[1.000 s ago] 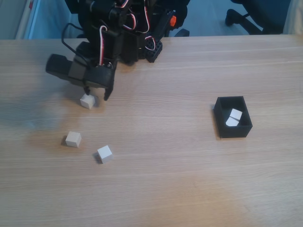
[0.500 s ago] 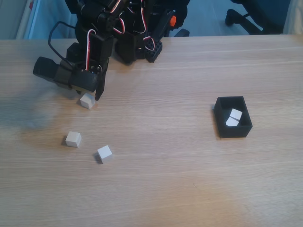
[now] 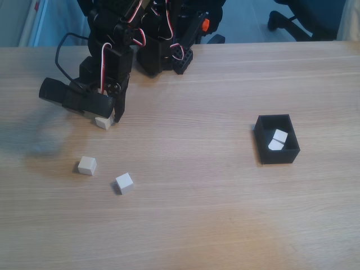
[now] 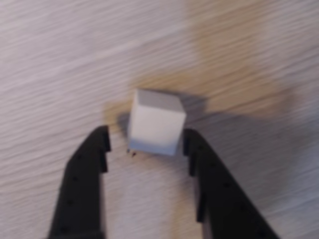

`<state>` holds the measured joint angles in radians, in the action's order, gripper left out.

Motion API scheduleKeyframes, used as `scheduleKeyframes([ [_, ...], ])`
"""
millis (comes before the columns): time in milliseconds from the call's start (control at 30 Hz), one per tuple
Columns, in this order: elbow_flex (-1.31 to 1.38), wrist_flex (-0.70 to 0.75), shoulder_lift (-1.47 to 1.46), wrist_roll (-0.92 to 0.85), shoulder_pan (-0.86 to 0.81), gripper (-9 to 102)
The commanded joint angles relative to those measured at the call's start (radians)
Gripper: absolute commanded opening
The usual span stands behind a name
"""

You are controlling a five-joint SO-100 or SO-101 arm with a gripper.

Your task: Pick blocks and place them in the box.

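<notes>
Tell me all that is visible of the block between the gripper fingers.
The block is a small off-white cube with plain matte faces. It sits on the wooden table, turned slightly askew to the gripper. The jaws stand open around it: the right finger looks to be at its edge, the left one apart. In the fixed view it lies partly under the arm.

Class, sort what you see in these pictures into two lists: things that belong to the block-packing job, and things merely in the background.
Belonging to the job:
- tool, open around a block
- two loose blocks on the table
- box holding two blocks

Merely in the background:
- office chair base behind the table
</notes>
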<state>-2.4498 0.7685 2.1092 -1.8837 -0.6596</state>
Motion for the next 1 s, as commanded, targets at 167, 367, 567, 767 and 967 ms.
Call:
scheduleKeyframes([
  [167,0.009,-0.040,-0.015,0.023,0.015,9],
  [367,-0.011,-0.048,-0.008,0.020,0.021,0],
  [567,-0.014,-0.034,0.029,0.015,0.040,0],
  [767,0.006,0.015,0.141,0.015,0.129,0],
  [967,0.075,0.106,0.264,0.104,0.336,0],
])
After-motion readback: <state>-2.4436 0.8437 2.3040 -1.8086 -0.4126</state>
